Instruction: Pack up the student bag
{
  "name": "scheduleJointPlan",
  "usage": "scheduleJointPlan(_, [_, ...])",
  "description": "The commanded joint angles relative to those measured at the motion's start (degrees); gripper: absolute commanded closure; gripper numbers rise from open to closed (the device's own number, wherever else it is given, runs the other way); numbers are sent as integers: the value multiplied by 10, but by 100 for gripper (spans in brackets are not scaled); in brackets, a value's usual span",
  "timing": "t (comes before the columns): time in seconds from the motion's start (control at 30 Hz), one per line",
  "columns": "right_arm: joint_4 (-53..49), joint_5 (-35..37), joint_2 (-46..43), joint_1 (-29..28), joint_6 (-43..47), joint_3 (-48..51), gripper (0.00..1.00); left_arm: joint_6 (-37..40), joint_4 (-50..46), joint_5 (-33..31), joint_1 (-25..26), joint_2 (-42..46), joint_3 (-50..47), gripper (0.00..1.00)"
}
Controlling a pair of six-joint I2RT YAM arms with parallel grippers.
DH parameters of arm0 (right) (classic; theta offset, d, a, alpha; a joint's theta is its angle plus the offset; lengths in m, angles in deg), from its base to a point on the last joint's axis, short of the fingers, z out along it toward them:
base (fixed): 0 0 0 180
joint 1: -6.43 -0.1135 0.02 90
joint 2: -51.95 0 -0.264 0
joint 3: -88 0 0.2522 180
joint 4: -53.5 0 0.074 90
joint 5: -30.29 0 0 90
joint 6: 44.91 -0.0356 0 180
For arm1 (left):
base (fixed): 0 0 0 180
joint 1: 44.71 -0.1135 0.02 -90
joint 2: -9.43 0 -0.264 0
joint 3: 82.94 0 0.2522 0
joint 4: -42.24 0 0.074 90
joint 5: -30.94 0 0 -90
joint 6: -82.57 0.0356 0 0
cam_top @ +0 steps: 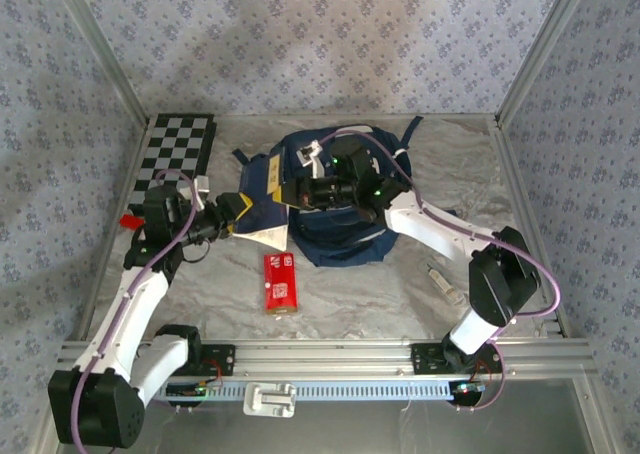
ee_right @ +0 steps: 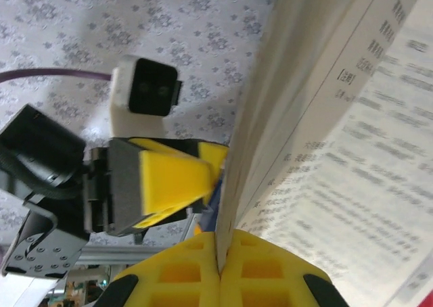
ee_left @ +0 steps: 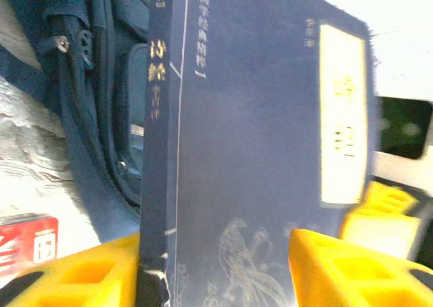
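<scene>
The student bag (cam_top: 350,236), a large navy blue fabric backpack with white patches and dark straps, is sitting at the middle-back of the grey marbled table (cam_top: 400,304), and both arms are reaching in towards its left side. A navy blue hardback book with a pale yellow title label (cam_top: 262,179) is being held up just beside the bag's left edge, between the two grippers. The left gripper (cam_top: 238,214) is meeting the book from the left. In the left wrist view, its yellow fingers (ee_left: 74,273) are standing apart on either side of the book's (ee_left: 257,151) lower end, close against the spine and the cover, though I cannot tell whether they are pressing on it. The bag's dark zipped side (ee_left: 101,84) is showing behind the spine. The right gripper (cam_top: 300,189) is reaching over the bag from the right. In the right wrist view its yellow fingertips (ee_right: 220,260) are pressed together, pinching a thin leaf of the book, whose printed pages (ee_right: 338,151) are fanning open to the right, while the left gripper (ee_right: 176,178) is sitting against the book's far side. A flat red packet (cam_top: 280,281) is lying on the table in front of the bag, well apart from it, and a black-and-white checkerboard (cam_top: 180,149) is lying at the back-left corner.
</scene>
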Motion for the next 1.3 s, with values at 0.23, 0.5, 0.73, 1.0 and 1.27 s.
scheduleJointPlan(0.23, [40,-20,-12,15,-13,35,100,-18,57,0,36,17,12,84])
scheduleJointPlan(0.5, [-12,15,-54,17,15,75,71,-33,80,-25,50,20,25,100])
scheduleJointPlan(0.73, [-64,61,-131,31,9,142,27,-48,128,-52,82,13,27,100])
scheduleJointPlan(1.0, [66,26,-154,32,-79,213,3,-63,193,-97,135,-13,27,100])
scheduleJointPlan(1.27, [230,-4,-121,21,-156,215,2,-68,224,-112,167,-45,40,100])
